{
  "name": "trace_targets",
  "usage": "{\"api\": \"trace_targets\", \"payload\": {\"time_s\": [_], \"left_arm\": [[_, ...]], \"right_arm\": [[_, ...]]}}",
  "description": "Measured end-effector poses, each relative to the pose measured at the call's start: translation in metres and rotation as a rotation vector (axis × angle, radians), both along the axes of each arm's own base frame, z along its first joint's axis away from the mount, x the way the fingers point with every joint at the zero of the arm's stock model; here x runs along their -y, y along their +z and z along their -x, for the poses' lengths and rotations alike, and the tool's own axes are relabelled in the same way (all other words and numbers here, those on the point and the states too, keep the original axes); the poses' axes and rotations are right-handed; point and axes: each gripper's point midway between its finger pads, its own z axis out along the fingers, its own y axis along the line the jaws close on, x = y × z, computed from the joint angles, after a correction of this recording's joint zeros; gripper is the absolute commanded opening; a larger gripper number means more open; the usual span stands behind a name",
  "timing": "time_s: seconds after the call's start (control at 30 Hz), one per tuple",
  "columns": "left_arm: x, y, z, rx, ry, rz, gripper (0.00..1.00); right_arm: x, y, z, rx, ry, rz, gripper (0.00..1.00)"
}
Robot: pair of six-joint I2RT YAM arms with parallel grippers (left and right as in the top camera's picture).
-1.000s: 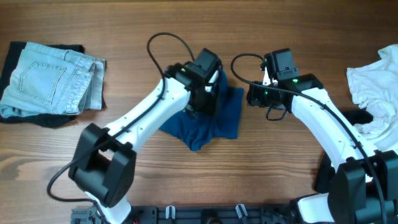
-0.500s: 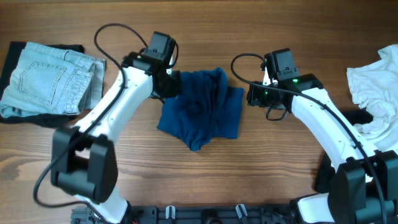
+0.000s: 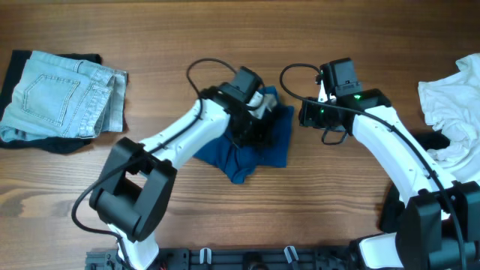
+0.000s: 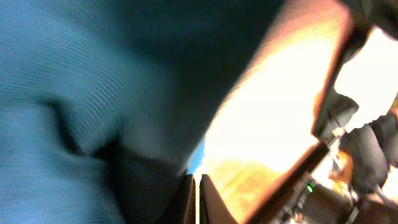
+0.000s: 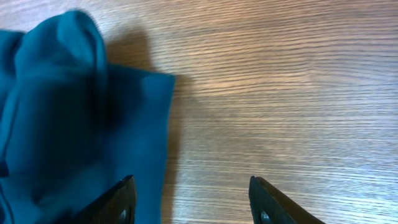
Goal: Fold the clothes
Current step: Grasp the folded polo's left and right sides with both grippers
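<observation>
The clothes in play are a deep-blue shirt (image 3: 264, 152), bunched at the table's middle. My left gripper (image 3: 256, 126) reaches over it from the left. In the left wrist view that gripper (image 4: 198, 193) is shut, blurred blue fabric (image 4: 74, 93) presses against its left finger, and no cloth shows between the tips. My right gripper (image 3: 302, 114) hangs open at the shirt's right edge. In the right wrist view its jaws (image 5: 194, 198) straddle that edge: the left finger is over the blue cloth (image 5: 62, 112) and the right finger over bare wood.
Folded light-blue jeans (image 3: 64, 94) lie on a dark garment (image 3: 52, 144) at the far left. A crumpled white garment (image 3: 450, 112) is heaped at the right edge. The wooden table (image 3: 337, 202) shows between them.
My left gripper has shut. Its arm swung out to the shirt's left edge and has come back over the shirt's middle. The right arm has stayed still.
</observation>
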Motion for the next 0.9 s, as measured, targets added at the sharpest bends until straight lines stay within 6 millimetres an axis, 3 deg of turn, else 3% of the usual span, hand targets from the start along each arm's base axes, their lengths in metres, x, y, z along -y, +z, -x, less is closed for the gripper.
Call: {"api": "trace_targets", "payload": {"time_s": [0.17,0.27,0.37,0.4,0.53,0.6,0.63,0.67,0.73,0.77,0.9], "left_arm": [[-0.001,0.001,0.011,-0.049,-0.010,0.001,0.09],[-0.017,0.002,0.007,-0.083,0.027,-0.018,0.14],[-0.049,0.019,-0.015,-0.052,0.111,-0.025,0.24],[-0.058,0.025,-0.023,-0.026,0.137,-0.029,0.35],[-0.110,0.059,-0.062,0.116,0.278,-0.056,0.48],[-0.129,0.064,-0.069,0.142,0.313,-0.089,0.49],[-0.135,0.063,-0.070,0.142,0.321,-0.105,0.49],[-0.141,0.060,-0.069,0.139,0.323,-0.128,0.48],[-0.146,0.054,-0.067,0.130,0.315,-0.159,0.47],[-0.147,0.050,-0.066,0.125,0.310,-0.170,0.47],[-0.152,0.028,-0.059,0.083,0.292,-0.213,0.43]], "right_arm": [[0.013,0.001,-0.006,0.010,-0.030,-0.011,0.64],[0.004,0.005,-0.010,0.035,0.030,-0.050,0.66],[-0.019,0.013,-0.014,0.081,0.162,-0.145,0.80],[-0.029,0.017,-0.015,0.100,0.216,-0.185,0.85],[-0.059,0.023,-0.006,0.111,0.348,-0.263,0.87],[-0.067,0.020,-0.002,0.098,0.369,-0.264,0.86],[-0.070,0.016,-0.001,0.085,0.372,-0.265,0.81],[-0.073,0.010,0.000,0.070,0.373,-0.264,0.68],[-0.077,-0.006,0.001,0.024,0.367,-0.262,0.19],[-0.079,-0.014,0.003,0.002,0.363,-0.262,0.07],[-0.077,-0.044,0.011,-0.103,0.330,-0.252,0.04]]}}
